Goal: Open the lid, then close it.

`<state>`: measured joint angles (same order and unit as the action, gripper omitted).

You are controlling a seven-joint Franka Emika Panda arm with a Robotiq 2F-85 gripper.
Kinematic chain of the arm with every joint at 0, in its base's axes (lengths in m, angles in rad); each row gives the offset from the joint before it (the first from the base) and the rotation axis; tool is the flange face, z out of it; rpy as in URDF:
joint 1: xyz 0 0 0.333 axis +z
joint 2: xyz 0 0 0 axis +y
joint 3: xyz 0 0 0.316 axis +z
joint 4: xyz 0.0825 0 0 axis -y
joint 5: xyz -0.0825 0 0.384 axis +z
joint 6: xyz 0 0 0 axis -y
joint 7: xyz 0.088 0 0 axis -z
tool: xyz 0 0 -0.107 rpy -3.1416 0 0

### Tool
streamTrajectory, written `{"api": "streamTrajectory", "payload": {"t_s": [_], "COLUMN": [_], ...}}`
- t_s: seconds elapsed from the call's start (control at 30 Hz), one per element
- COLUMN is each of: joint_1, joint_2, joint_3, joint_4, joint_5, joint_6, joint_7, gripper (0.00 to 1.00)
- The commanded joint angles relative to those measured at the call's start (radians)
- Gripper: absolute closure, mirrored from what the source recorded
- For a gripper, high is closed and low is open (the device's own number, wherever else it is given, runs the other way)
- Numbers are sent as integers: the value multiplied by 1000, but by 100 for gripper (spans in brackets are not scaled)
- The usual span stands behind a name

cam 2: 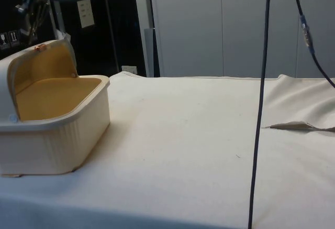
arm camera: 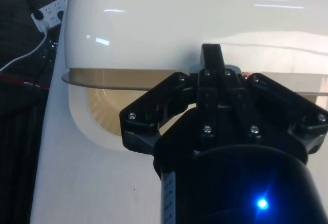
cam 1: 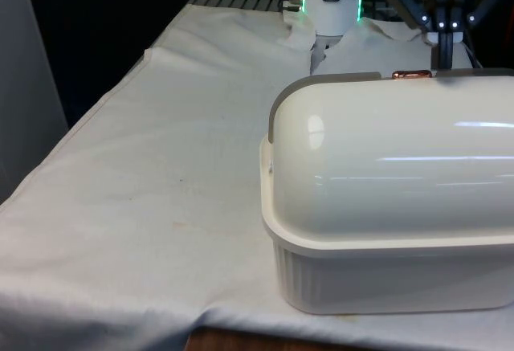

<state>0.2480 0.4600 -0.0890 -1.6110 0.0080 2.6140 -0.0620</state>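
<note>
One glossy domed lid [cam 1: 385, 158] tops ribbed cream box [cam 2: 57, 134].

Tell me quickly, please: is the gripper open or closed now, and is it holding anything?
Gripper: closed, holding nothing, beside the copper handle at the edge of the bread box lid, which is rolled up and open.
</note>
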Motion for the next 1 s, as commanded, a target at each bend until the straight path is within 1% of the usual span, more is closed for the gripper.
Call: {"api": "streamTrajectory", "payload": {"t_s": [0.0, 0.43, 0.73, 0.77, 0.83, 0.97], "joint_1": [-1, 0, -1, 0, -1, -2], "joint_2": [2, 4, 1, 6, -1, -4], "joint_3": [2, 0, -1, 0, -2, -4], "joint_4": [0, -2, -6, -1, -7, -8], "joint_5": [3, 0, -1, 0, -2, -3], "joint_6": [-5, -22, -50, -39, -55, -68], "joint_7": [-2, 0, -4, -2, -4, -7], "gripper": [100, 100, 100, 100, 100, 100]}}
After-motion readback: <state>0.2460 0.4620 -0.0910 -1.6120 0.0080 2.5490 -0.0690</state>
